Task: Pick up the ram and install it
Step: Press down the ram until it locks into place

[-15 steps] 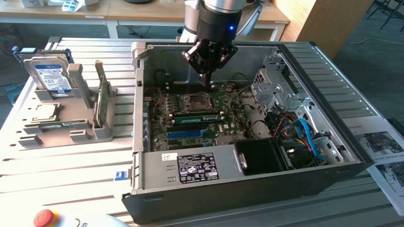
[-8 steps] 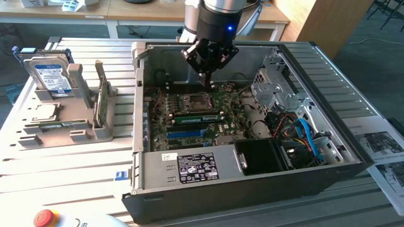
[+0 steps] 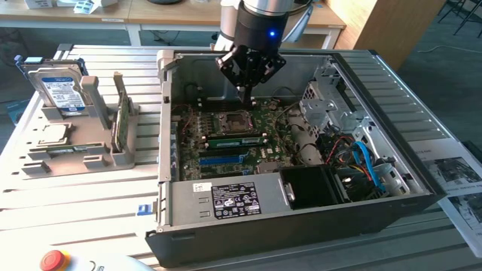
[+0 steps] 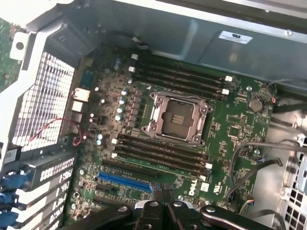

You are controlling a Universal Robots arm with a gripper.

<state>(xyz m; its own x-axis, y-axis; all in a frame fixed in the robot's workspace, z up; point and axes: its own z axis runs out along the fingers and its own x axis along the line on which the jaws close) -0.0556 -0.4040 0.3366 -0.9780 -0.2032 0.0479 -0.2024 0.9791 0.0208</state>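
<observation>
Hovering inside the open PC case (image 3: 421, 186), the end effector (image 3: 247, 100) has its fingers pressed together into one point, with nothing between them. The tip hangs above the motherboard (image 3: 283, 121), seen against the far edge of the CPU socket (image 3: 229, 120) as the exterior view has it.

What I take for the ram (image 3: 237, 140) is a thin green stick standing on edge in the slot bank on the near side of the socket, between the socket and the blue slot strip (image 3: 226, 160). It looks seated, but I can't confirm the latches from here.

Key relation: the ram lies on the same side of the socket as the tip, toward the near side of the case and lower down. Its long axis runs from the exterior view's left to the exterior view's right, parallel to the slots. Tip and stick are apart, not touching.

From the wrist view the end effector (image 4: 162, 194) shows by the end of the blue slot strip (image 4: 124, 182), and that slot bank (image 4: 163, 153) reads only as dark rows.

The grey rack (image 3: 113, 155) on the bench (image 3: 75, 197) holds a broader green card (image 3: 119, 116), well apart.
</observation>
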